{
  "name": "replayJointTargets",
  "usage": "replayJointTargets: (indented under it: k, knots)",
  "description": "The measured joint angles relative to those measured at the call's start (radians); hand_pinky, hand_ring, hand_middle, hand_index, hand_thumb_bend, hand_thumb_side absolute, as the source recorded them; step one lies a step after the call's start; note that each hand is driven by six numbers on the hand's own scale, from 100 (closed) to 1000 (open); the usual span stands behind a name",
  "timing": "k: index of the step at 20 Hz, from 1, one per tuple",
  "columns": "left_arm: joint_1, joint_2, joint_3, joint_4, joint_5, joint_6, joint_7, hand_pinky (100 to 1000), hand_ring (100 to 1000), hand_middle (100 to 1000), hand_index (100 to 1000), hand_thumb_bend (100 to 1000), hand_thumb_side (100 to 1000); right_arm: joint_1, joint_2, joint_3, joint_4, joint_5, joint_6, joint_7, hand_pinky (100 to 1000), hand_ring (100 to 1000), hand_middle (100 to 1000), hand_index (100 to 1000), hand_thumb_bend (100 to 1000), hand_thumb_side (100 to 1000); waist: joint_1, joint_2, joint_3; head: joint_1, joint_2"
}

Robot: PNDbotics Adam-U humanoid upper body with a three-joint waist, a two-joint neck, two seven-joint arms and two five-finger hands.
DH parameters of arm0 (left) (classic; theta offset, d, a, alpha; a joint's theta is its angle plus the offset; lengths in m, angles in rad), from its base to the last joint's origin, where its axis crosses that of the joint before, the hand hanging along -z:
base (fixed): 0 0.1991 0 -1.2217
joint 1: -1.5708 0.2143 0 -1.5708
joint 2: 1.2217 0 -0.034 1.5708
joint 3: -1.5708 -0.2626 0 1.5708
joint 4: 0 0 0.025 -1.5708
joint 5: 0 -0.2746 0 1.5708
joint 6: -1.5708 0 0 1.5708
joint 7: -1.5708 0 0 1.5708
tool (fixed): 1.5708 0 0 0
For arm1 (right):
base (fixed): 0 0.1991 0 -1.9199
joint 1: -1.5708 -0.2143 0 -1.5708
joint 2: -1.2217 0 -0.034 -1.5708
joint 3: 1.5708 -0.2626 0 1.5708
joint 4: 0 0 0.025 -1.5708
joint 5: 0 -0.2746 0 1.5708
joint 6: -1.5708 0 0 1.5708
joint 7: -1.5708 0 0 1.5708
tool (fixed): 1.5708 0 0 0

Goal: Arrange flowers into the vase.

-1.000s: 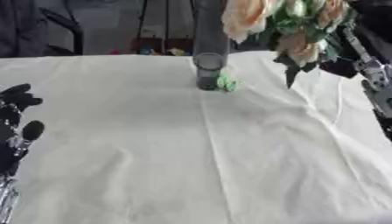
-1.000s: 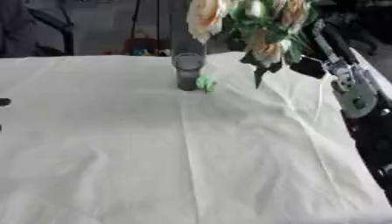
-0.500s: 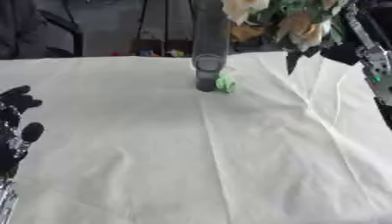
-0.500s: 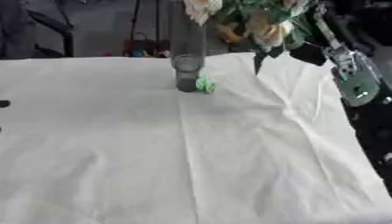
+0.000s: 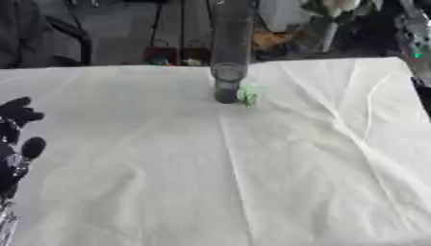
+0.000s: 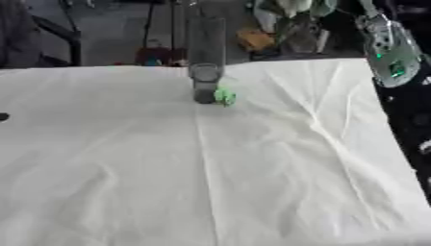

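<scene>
Near the far edge of the table (image 5: 252, 182), on its white cloth, stands the tall grey vase (image 5: 229, 53), empty as far as I can see, with a small green thing (image 5: 248, 95) touching its base. Flowers (image 6: 290, 8) hang high at the top, right of the vase; my right gripper, which holds them, shows at the top right. Left robot hand (image 5: 15, 144) rests idle at the left edge, fingers relaxed. I judge the carrying step is in hand: next, stems must come over the mouth and go down.
</scene>
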Motion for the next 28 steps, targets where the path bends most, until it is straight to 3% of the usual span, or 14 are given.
replayJointTargets:
  k: [6,17,28]
  knots:
    - [0.000,0.000,-0.002,0.000,0.000,0.002,-0.003,912,678,757,645,1000,508,-0.080,0.011,-0.009,0.007,-0.002,0.018,-0.012,100,100,100,178,100,390,-0.004,-0.008,0.011,-0.009,-0.004]
    - [-0.001,0.000,-0.013,0.000,-0.001,0.005,-0.011,912,678,757,645,1000,508,-0.196,0.102,-0.050,0.051,-0.025,0.050,-0.035,100,100,100,179,100,430,-0.004,-0.013,0.059,-0.031,-0.021]
    - [-0.020,-0.005,-0.021,0.000,0.002,0.008,-0.023,911,677,756,645,1000,507,-0.226,0.153,-0.110,0.034,-0.109,0.090,-0.112,100,100,100,184,100,500,0.008,-0.010,0.131,-0.053,-0.045]
